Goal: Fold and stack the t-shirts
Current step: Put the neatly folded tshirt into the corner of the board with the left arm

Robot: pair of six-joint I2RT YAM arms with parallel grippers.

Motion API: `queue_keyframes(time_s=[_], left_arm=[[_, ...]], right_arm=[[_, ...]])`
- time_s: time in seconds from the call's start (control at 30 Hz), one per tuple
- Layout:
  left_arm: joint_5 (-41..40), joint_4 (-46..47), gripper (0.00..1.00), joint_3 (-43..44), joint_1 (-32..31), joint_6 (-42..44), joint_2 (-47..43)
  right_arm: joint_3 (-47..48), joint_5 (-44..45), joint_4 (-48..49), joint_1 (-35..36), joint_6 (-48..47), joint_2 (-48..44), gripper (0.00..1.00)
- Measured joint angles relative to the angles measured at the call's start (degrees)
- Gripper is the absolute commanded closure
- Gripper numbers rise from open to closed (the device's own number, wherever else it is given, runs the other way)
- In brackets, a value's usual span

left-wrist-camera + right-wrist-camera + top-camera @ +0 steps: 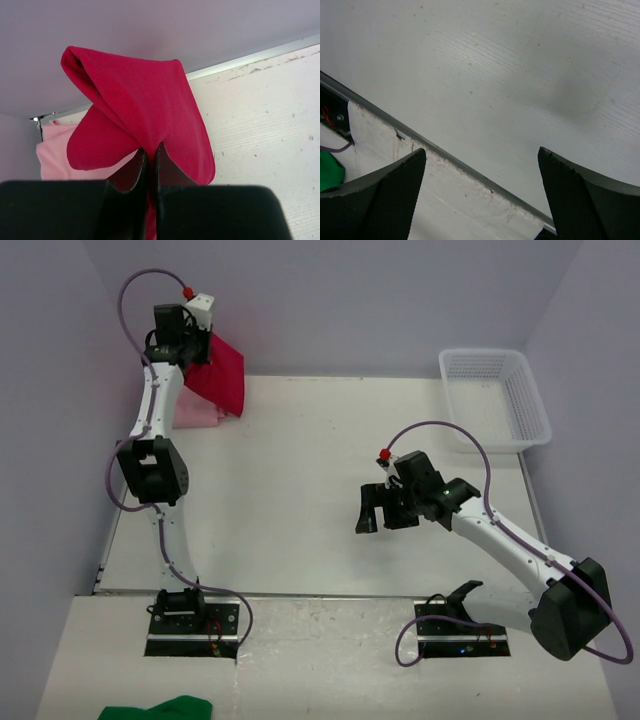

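Observation:
At the table's far left corner the red t-shirt (222, 375) hangs folded from my left gripper (200, 348), which is shut on it. In the left wrist view the red t-shirt (145, 105) droops in a loop past the closed gripper (151, 150). Under it lies the pale pink t-shirt (198, 414), folded flat on the table; the left wrist view shows the pink t-shirt (52, 157) at the lower left. My right gripper (378, 510) hovers open over the middle of the table, holding nothing, its fingers (385, 195) spread wide.
A white mesh basket (497, 398) stands at the far right corner. A green cloth (160, 708) lies off the table at the near left edge, also glimpsed as the green cloth (330, 172) in the right wrist view. Purple walls close in behind and on both sides.

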Motion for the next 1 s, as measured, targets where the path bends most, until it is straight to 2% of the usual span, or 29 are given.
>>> queue_keyframes(time_s=[0.4,1.0], left_arm=[[0.4,-0.5,1.00,-0.7,0.0,0.0,-4.5],[1.6,-0.8,1.00,-1.6,3.1,0.0,-4.7]], right_arm=[[0.0,0.0,0.0,0.0,0.0,0.0,0.07],[0.3,0.1,-1.0,0.0,0.0,0.0,0.07]])
